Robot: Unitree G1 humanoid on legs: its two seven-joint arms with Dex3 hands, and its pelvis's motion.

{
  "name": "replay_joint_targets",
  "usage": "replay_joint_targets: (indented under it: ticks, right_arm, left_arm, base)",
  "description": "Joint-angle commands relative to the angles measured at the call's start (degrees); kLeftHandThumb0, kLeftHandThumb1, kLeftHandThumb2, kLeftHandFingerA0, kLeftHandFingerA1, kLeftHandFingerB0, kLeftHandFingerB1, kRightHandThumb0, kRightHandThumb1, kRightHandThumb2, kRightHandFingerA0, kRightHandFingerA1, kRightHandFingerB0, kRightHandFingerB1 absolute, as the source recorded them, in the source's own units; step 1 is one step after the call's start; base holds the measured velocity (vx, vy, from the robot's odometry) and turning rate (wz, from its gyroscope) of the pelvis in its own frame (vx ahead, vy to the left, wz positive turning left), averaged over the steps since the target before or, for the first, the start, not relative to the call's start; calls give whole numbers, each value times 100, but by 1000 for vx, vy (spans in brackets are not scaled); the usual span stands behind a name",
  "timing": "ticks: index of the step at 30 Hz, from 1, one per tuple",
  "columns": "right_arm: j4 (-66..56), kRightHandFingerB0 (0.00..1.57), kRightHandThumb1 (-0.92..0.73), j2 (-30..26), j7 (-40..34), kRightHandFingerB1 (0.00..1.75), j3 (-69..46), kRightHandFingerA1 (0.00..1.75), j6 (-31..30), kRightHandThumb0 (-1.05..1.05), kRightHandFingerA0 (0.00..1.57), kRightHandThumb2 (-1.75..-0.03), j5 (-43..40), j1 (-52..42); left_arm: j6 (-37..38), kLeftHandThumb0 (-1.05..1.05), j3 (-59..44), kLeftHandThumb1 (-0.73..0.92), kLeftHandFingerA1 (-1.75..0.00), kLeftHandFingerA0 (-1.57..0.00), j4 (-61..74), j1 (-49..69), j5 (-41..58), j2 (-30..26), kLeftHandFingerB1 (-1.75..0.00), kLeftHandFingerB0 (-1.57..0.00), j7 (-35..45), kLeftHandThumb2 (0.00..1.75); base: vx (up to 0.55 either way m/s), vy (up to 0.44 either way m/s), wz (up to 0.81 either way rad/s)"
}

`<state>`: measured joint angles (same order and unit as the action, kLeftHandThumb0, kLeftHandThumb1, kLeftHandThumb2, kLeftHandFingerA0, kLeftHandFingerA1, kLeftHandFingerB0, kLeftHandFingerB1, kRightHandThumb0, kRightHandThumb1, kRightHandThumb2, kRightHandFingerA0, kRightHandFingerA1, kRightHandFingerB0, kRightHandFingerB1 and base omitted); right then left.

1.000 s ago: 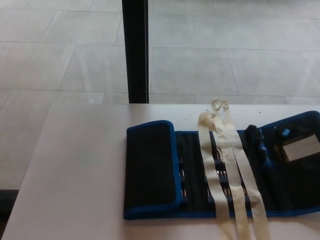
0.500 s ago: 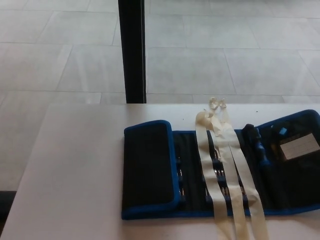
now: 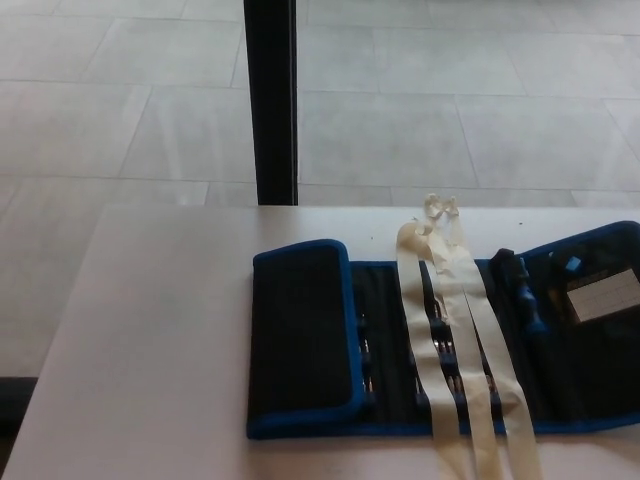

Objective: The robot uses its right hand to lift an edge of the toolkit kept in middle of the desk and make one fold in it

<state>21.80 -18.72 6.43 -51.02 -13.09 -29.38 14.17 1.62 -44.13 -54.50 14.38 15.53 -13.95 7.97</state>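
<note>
Blue-trimmed black fabric, the toolkit lies on the white desk, filling my frame's lower right, its left flap already turned over the tool row and pale straps trailing across. Since a second ago only my camera wobbled; the kit stayed put. Neither hand shows, so I cannot tell their state. I judge the fold made.

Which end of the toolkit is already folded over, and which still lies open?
The left-end flap of the toolkit is folded over, plain black outside. The right end lies open, its pockets showing.
</note>
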Motion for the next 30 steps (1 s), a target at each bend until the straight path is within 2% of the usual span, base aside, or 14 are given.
replay_joint_targets:
  ticks: [1,5,6,8,11,14,15,17,22,23,26,27,29,30]
  right_arm:
    - [-1567,6,-69,1093,-393,40,837,54,-1322,-84,18,-107,-845,-268]
    - [-1780,12,-92,1463,-547,33,1184,47,-1436,-79,26,-70,-695,-430]
    - [-1804,6,-75,1501,-573,42,1267,55,-1483,-78,20,-109,-647,-475]
    - [-1824,12,-92,1500,-557,33,1358,48,-1550,-79,26,-72,-612,-535]
    - [-1773,13,-92,1472,-560,35,1618,49,-1664,-79,27,-70,-457,-656]
    - [-1558,14,-92,1259,-511,35,1765,49,-1687,-80,27,-70,-342,-722]
    - [-1412,13,-92,1136,-448,35,1812,52,-1689,-79,26,-70,-267,-749]
    - [-1367,14,-92,1091,-481,35,1847,52,-1699,-80,27,-70,-272,-754]
    - [-1005,15,-92,811,-430,37,1903,51,-1634,-79,27,-70,-155,-775]
    - [-965,10,-73,797,-437,47,1888,57,-1621,-78,23,-106,-166,-760]
    - [-827,9,-73,728,-397,46,1835,57,-1596,-77,23,-106,-234,-722]
    - [-769,16,-92,724,-421,36,1834,50,-1562,-78,28,-69,-215,-690]
    - [-755,17,-92,697,-424,36,1822,49,-1569,-77,28,-69,-227,-694]
    - [-740,12,-72,700,-429,47,1804,56,-1564,-78,23,-105,-249,-681]
  left_arm:
    - [56,-89,-269,92,-49,-33,56,0,561,-192,-37,-16,68,83]
    - [50,-91,-242,91,-47,-31,23,-16,564,-220,-37,-17,139,83]
    - [64,-91,-248,92,-48,-32,25,-14,573,-210,-37,-17,145,84]
    - [75,-90,-236,92,-47,-26,37,8,586,-197,-38,-15,210,84]
    - [91,-90,-269,92,-47,-30,-40,-45,671,-216,-37,-14,207,83]
    - [67,-89,-216,92,-47,-30,-28,-42,675,-235,-37,-14,213,84]
    - [114,-84,-229,81,-53,-25,-94,-56,708,-253,-47,-14,279,116]
    - [132,-92,-210,92,-49,-33,-105,-59,724,-264,-39,-19,250,83]
    - [214,-93,-68,87,-49,-28,-61,-4,647,-248,-37,-13,146,91]
    - [195,-91,-82,91,-50,-32,-39,-2,675,-234,-37,-14,111,85]
    - [202,-90,-79,92,-49,-32,-82,-15,717,-240,-39,-17,87,85]
    - [209,-92,-69,91,-48,-27,-103,2,734,-261,-39,-15,197,85]
    - [196,-86,-106,92,-48,-30,-92,-21,787,-242,-29,-8,118,84]
    - [179,-92,-87,92,-49,-34,-86,-15,775,-249,-37,-16,120,84]
  base:
    - [0,0,0]
    - [0,0,0]
    - [0,0,0]
    - [0,0,0]
    - [0,0,0]
    - [0,0,0]
    - [0,0,0]
    - [0,0,0]
    - [0,0,0]
    - [0,0,0]
    - [0,0,0]
    - [0,0,0]
    - [0,0,0]
    - [0,0,0]
